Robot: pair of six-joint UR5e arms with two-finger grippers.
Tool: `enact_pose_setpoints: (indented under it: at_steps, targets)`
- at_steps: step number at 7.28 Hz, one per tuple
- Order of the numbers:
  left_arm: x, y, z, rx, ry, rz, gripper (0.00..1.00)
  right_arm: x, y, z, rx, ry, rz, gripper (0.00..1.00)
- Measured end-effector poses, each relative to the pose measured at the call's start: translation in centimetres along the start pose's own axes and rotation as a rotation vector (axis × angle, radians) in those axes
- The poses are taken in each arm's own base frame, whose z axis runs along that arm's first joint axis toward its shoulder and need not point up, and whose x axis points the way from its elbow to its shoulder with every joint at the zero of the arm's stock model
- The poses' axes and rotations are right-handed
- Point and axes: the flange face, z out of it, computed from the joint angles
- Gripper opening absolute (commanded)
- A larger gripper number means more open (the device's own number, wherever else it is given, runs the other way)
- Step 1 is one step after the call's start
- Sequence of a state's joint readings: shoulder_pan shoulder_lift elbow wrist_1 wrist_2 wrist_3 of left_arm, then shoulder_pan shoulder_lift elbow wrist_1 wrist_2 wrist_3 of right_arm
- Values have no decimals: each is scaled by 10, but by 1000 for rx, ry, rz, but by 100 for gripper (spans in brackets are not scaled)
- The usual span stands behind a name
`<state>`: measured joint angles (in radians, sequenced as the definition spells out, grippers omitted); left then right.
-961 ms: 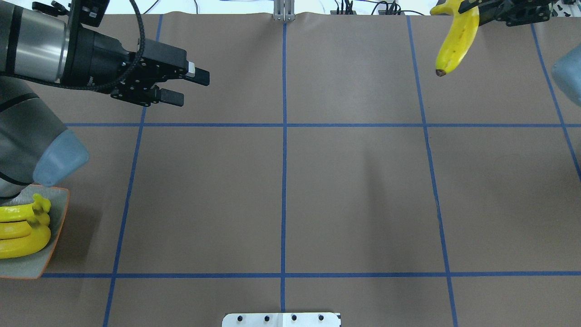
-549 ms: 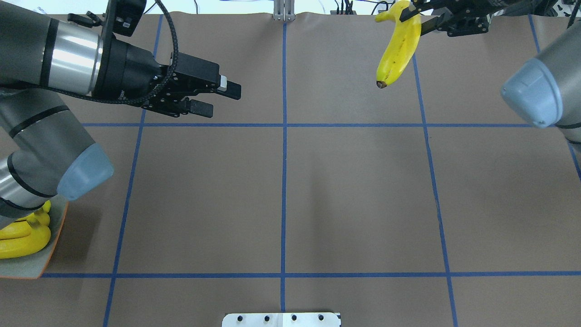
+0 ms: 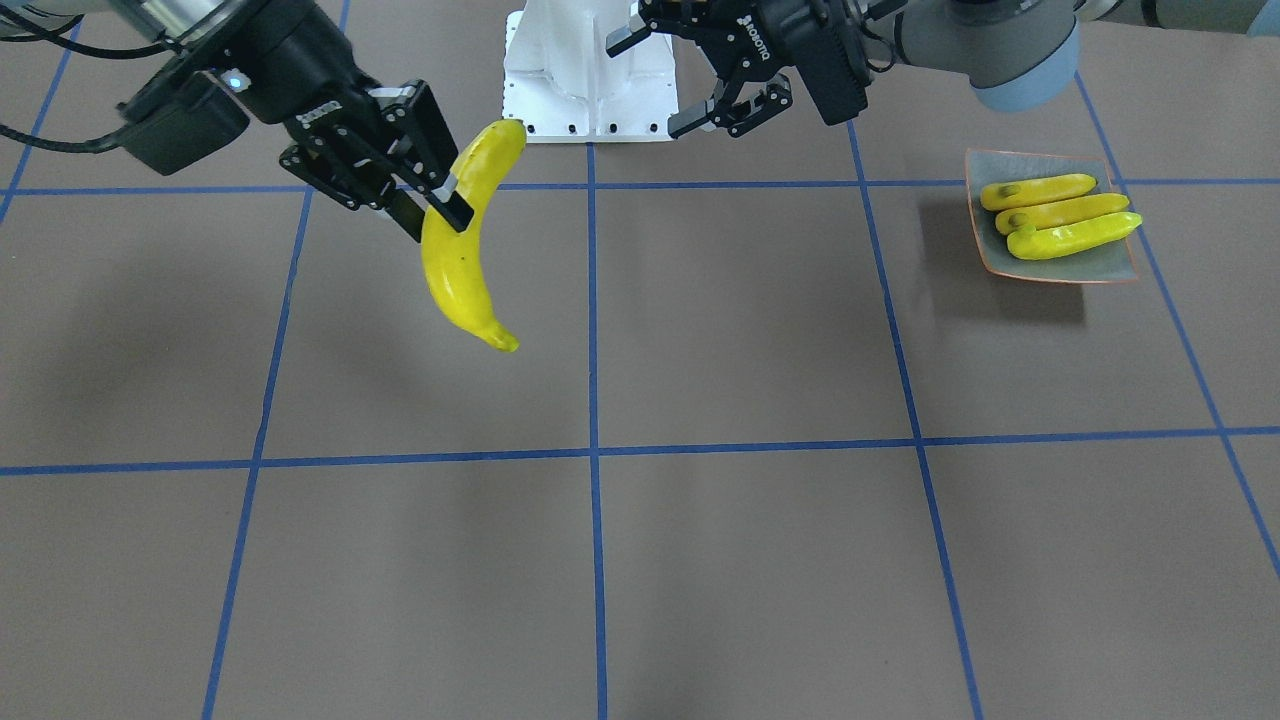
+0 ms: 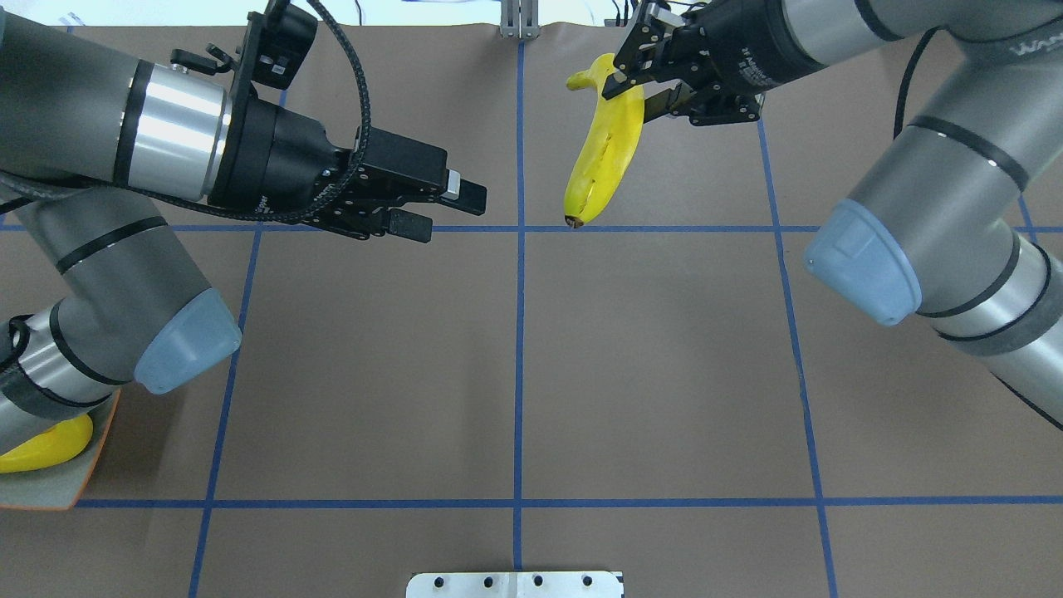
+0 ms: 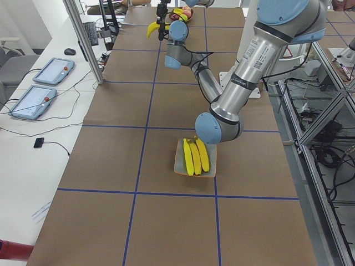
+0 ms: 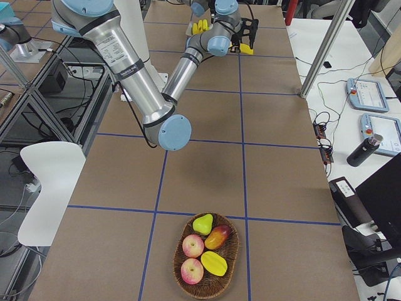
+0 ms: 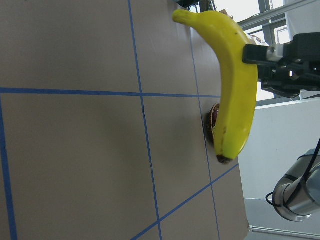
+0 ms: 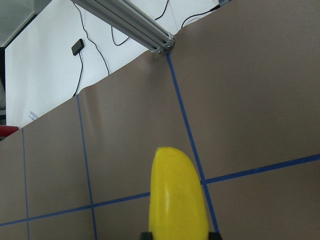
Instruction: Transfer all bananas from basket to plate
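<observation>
yellow bananas [image 3: 456,262]; grey-green, orange-rimmed plate [image 3: 1108,265]

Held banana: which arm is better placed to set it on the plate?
Left: the plate sits on its side, and the left gripper hangs open near the banana in the right gripper.

Grey arms [image 4: 91,124] (pale-blue joint caps [image 4: 864,266]), black grippers [image 4: 448,212].

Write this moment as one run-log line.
right gripper: shut on banana, airborne | left gripper: open, empty | plate: three bananas
</observation>
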<state>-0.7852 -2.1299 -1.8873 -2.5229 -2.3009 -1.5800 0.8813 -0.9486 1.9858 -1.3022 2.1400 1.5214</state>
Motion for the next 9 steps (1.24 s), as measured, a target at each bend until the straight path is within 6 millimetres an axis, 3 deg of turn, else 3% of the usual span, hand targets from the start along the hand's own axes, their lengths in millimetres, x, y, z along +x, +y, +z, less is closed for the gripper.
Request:
enact_pose_setpoints:
  at_steps: [3,7,8,9]
  targets:
    - [1,4,5,-11,4,-1,100,-28,43,10,-17,-50,-3,0]
    - [1,12,11,-20,20,11,99,-46,61,16,-12,-77,4,0]
    - [1,18,19,-16,29,25,90,-49,62,15,-12,-82,3,0]
    - [1,25,29,-9,37,40,57,-51,63,15,-12,-85,3,0]
